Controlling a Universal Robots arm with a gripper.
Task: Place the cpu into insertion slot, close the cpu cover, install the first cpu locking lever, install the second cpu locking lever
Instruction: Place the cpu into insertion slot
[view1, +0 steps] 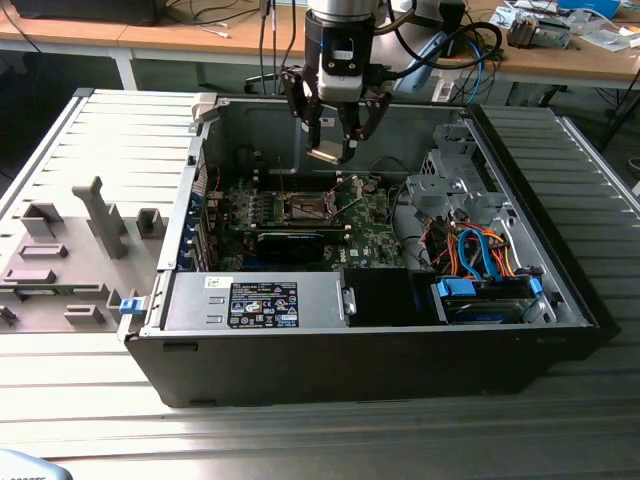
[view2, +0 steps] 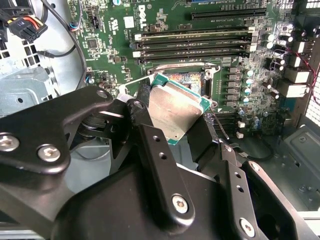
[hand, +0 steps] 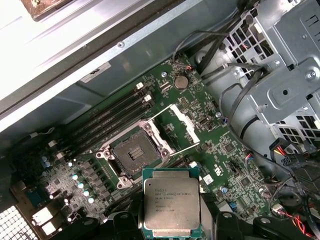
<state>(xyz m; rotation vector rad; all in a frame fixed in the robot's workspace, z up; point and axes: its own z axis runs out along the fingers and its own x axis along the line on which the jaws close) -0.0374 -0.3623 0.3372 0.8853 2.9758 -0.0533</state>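
Note:
My gripper (view1: 333, 148) hangs inside the open computer case (view1: 560, 270), shut on the cpu (view1: 325, 153). The cpu (hand: 171, 207) is a flat square chip with a silvery top and a green rim, gripped by its two opposite edges between black fingers (view2: 150, 150). It is held in the air above the green circuit board (view1: 375, 232), apart from it. The insertion slot (hand: 134, 154) lies open with its dark centre bare, a little to one side of the chip. The cpu cover (hand: 181, 120) stands swung up beside the slot, with thin wire levers raised. The chip (view2: 175, 110) hides most of the slot (view2: 187, 76) in the second wrist view.
A long black card (view1: 290, 243) lies in front of the slot, and a row of narrow memory slots (view2: 192, 42) runs beside it. A power supply (view1: 255, 300) fills the case front. A metal drive cage (view1: 455, 180) and blue-orange cables (view1: 480, 250) sit on the exterior view's right. A grey fixture plate (view1: 70, 250) lies left.

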